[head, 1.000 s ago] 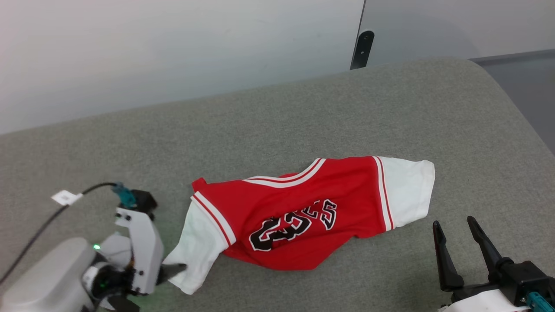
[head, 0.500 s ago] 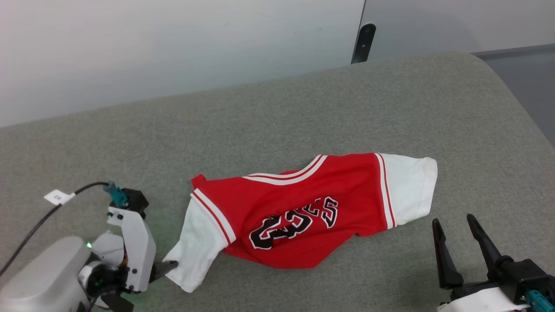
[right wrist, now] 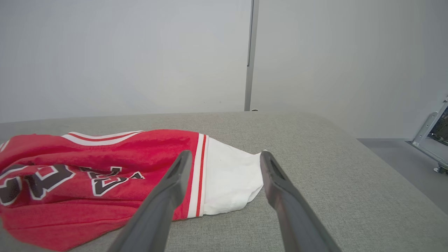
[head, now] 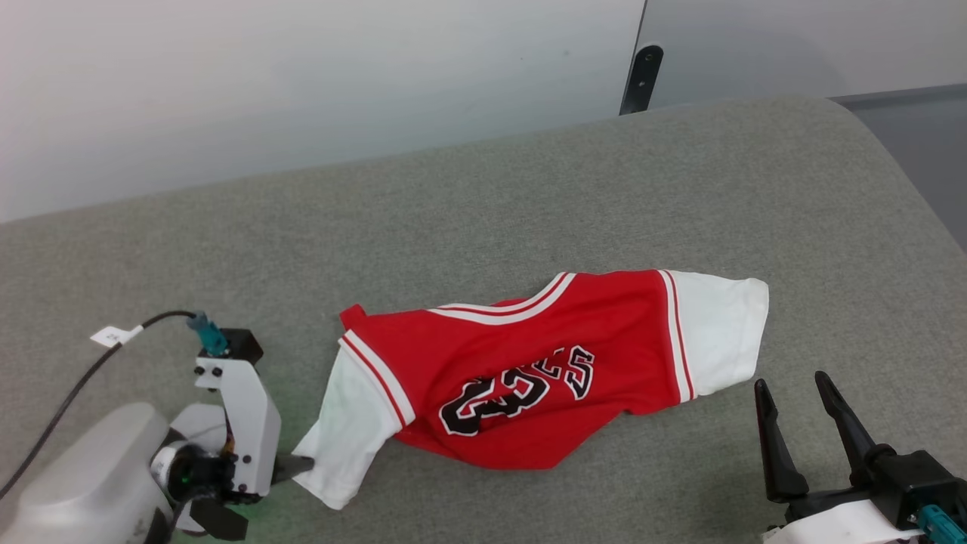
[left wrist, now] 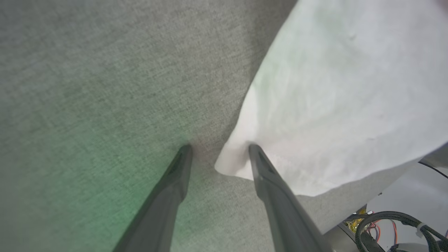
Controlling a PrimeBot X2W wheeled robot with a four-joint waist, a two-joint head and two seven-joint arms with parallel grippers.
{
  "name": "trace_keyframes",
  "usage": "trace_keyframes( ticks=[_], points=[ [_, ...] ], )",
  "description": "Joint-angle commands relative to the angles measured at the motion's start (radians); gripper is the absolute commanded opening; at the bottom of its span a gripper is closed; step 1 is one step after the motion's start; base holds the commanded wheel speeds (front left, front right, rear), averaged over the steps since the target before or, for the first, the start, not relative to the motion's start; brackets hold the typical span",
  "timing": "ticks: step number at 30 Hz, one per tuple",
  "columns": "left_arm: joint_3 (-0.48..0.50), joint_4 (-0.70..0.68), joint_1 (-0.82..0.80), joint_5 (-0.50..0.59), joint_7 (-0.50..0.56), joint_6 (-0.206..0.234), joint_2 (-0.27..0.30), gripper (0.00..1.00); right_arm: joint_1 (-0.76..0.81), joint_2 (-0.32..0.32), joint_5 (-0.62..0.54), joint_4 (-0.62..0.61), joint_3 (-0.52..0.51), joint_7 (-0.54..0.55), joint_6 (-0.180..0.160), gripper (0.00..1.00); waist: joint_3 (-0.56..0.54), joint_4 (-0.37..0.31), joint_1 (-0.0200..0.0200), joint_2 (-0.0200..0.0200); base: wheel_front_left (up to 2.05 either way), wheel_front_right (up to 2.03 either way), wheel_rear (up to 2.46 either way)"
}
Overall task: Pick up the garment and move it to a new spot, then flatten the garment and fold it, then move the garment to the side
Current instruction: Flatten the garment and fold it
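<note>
While right tool (head: pixel 789 381) points forward, left tool (left wrist: pixel 218 147) straddles garment (head: pixel 529 355) cuff.

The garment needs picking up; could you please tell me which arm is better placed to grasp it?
Left, probably: the left gripper is down at the garment, open jaws straddling a white sleeve corner. The right gripper, also open, stands apart from the other sleeve.
</note>
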Motion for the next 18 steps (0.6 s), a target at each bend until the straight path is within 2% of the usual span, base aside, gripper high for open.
trace_keyframes(
  ticks=[1, 2, 7, 9, 13, 14, 15, 16, 18],
  points=[
    [-0.041, 0.021, 0.077, -0.009, 0.039, 0.006, -0.033, 0.83, 0.000, 0.002, 0.003, -0.001, 0.000, -0.002, -0.001, 1.00, -0.001, 0.002, 0.0000, 0.0000, 0.00, 0.00, 0.00],
    [-0.043, 0.021, 0.083, -0.014, 0.045, 0.008, -0.039, 0.84, 0.001, 0.002, 0.002, -0.001, 0.001, -0.002, -0.001, 1.00, -0.002, 0.003, 0.0000, 0.0000, 0.00, 0.00, 0.00],
    [-0.054, 0.026, 0.103, -0.020, 0.065, 0.023, -0.051, 0.80, -0.005, 0.004, 0.000, -0.001, 0.005, -0.002, -0.001, 1.00, -0.002, 0.004, 0.0000, 0.0000, 0.00, 0.00, 0.00],
    [-0.053, 0.028, 0.111, -0.026, 0.068, 0.028, -0.053, 0.56, -0.009, 0.004, -0.001, 0.001, 0.008, -0.002, -0.001, 1.00, -0.003, 0.003, 0.0000, 0.0000, 0.00, 0.00, 0.00],
    [-0.049, 0.026, 0.117, -0.034, 0.062, 0.028, -0.060, 0.35, -0.013, 0.005, -0.002, 0.004, 0.008, -0.002, -0.001, 1.00, -0.006, 0.001, 0.0000, 0.0000, 0.00, 0.00, 0.00],
    [-0.048, 0.026, 0.117, -0.035, 0.060, 0.027, -0.061, 0.33, -0.014, 0.006, -0.002, 0.005, 0.008, -0.002, -0.001, 1.00, -0.006, 0.000, 0.0000, 0.0000, 0.00, 0.00, 0.00],
    [-0.047, 0.025, 0.118, -0.038, 0.060, 0.024, -0.061, 0.05, -0.015, 0.006, -0.001, 0.005, 0.009, -0.002, -0.001, 1.00, -0.007, -0.001, 0.0000, 0.0000, 0.00, 0.00, 0.00],
    [-0.045, 0.024, 0.117, -0.039, 0.054, 0.021, -0.061, 0.00, -0.015, 0.006, -0.001, 0.006, 0.010, -0.002, -0.001, 1.00, -0.007, -0.001, 0.0000, 0.0000, 0.00, 0.00, 0.00],
    [-0.038, 0.027, 0.114, -0.042, 0.046, 0.019, -0.058, 0.00, -0.017, 0.004, 0.000, 0.007, 0.011, -0.002, -0.001, 1.00, -0.008, -0.002, 0.0000, 0.0000, 0.00, 0.00, 0.00]
  ],
)
